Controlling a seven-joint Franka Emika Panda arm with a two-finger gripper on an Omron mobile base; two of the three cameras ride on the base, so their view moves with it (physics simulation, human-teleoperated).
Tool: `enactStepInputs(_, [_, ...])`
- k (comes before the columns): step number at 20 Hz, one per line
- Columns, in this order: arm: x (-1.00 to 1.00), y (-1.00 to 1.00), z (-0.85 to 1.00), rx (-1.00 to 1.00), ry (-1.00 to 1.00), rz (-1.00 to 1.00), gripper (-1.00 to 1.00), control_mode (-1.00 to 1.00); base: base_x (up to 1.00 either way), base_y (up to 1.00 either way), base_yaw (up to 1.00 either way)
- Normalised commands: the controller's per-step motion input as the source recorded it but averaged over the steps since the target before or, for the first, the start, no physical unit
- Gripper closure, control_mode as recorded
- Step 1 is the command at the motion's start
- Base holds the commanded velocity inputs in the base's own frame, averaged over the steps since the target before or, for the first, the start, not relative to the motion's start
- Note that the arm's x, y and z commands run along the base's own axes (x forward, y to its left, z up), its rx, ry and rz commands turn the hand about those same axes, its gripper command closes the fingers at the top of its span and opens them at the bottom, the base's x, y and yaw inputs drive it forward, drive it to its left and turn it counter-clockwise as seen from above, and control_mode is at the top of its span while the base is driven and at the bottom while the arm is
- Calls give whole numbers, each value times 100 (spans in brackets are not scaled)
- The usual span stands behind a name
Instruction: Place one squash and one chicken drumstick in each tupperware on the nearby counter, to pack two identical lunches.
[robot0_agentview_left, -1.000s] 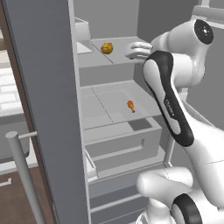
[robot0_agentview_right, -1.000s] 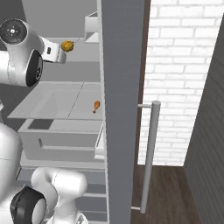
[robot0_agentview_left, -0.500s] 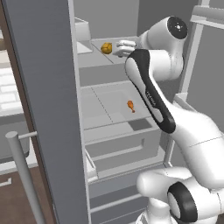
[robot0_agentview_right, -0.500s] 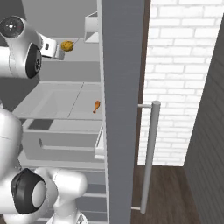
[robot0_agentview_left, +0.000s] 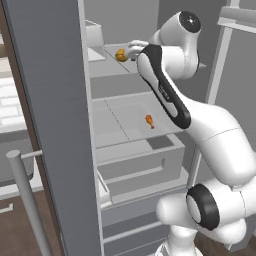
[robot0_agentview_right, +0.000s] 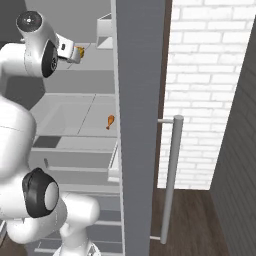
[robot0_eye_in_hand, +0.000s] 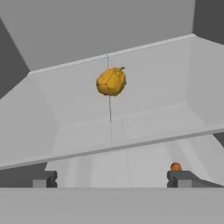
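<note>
Open fridge, arm reaching in at upper shelf (robot0_agentview_left: 107, 67). Squash (robot0_eye_in_hand: 111, 81) sits on that shelf, toward the back, alone. Gripper (robot0_eye_in_hand: 111, 178) faces it from the shelf's front edge, jaws spread wide, nothing between them, squash well apart from the fingertips (robot0_eye_in_hand: 42, 179). One drumstick (robot0_agentview_left: 149, 120) lies on the shelf below, over the drawer (robot0_agentview_left: 135, 165). Fridge door (robot0_agentview_right: 140, 125) stands open beside the shelves.

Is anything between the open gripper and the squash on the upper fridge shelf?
Nothing visible. In the hand view the squash sits alone on the upper shelf, straight ahead of the open gripper, with bare shelf between them.
</note>
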Motion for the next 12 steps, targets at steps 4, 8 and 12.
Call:
enactStepInputs(4, [41, 2, -5, 0, 1, 0, -100, -100, 0, 0, 0])
enactStepInputs(8, [39, 5, -11, -1, 0, 0, -100, -100, 0, 0, 0])
enactStepInputs(12, [43, 13, -17, -2, 0, 0, -100, -100, 0, 0, 0])
